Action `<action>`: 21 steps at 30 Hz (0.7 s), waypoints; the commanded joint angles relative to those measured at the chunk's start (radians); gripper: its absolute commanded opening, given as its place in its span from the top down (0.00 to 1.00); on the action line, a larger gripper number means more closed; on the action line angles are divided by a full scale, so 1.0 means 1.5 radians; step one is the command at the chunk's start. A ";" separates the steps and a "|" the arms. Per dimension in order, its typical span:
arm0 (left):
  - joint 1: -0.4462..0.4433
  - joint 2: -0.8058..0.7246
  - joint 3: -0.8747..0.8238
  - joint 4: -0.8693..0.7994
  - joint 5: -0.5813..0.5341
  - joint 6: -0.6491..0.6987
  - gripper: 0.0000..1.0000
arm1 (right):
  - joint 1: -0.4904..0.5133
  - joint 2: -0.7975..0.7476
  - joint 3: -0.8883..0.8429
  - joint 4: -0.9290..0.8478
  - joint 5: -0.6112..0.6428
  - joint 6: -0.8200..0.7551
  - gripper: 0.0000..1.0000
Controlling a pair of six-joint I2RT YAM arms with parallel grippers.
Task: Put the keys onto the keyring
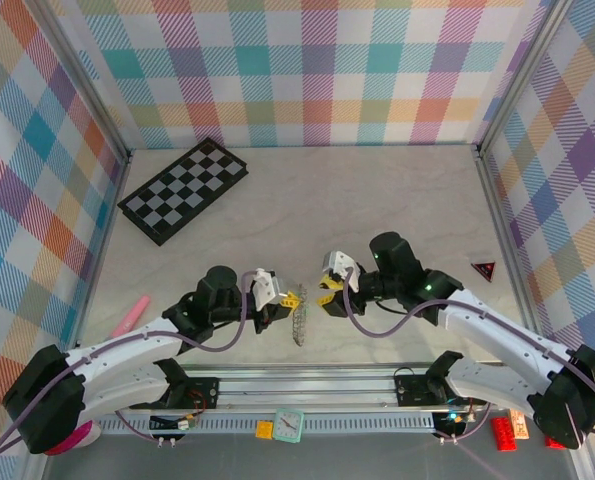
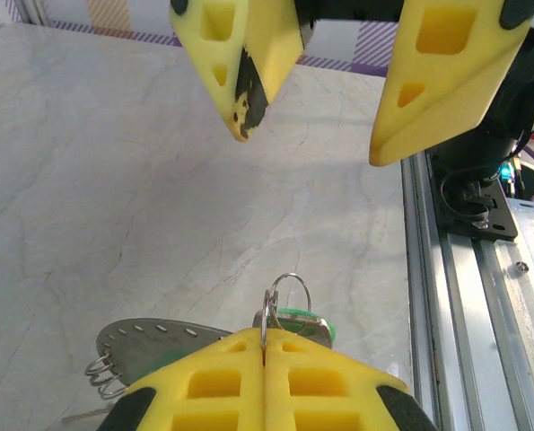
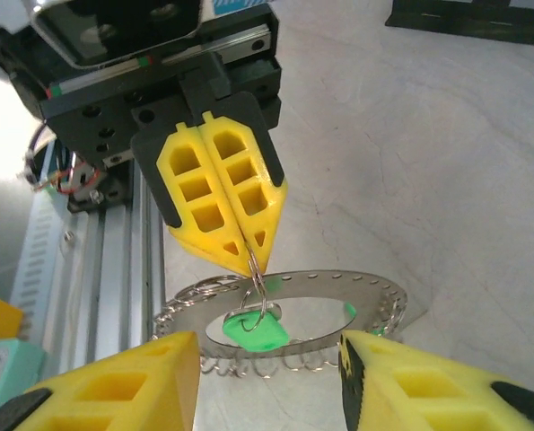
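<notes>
Looking at the top view, I see both arms meeting over the near middle of the table (image 1: 377, 200). The left pincer (image 1: 289, 300) and right pincer (image 1: 329, 298) point tip to tip, close but apart.

Left pincer (image 3: 249, 256): fingers pressed together, pinching a thin wire loop (image 3: 258, 292) at the very tips. 1 key with a mint-green head (image 3: 256, 330) hangs from that loop at 6 o'clock of the tips.

Right pincer (image 2: 338, 90): fingers spread, nothing between them. It sits at 12 o'clock in the left wrist view.

The keyring (image 3: 374, 296), a flat grey ring with small wire coils along its rim, lies just behind and below the key. In the top view the keyring (image 1: 299, 325) shows edge-on at 6 o'clock of the gap between the pincers. I cannot tell whether it touches the table.

A chessboard (image 1: 184, 188) lies at 11 o'clock, well apart. A red triangle (image 1: 484, 269) sits at 3 o'clock of the right pincer.
</notes>
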 commanded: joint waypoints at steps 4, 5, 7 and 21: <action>0.000 -0.013 -0.009 0.093 0.003 -0.019 1.00 | -0.005 0.013 -0.020 0.061 -0.055 0.118 0.57; 0.001 -0.011 -0.009 0.097 0.004 -0.019 1.00 | -0.005 0.026 -0.017 0.062 -0.064 0.121 0.58; 0.001 -0.006 -0.007 0.102 0.007 -0.020 1.00 | -0.004 0.048 -0.011 0.059 -0.067 0.121 0.60; 0.000 -0.006 -0.007 0.103 0.010 -0.019 1.00 | -0.005 0.093 0.002 0.097 -0.127 0.161 0.70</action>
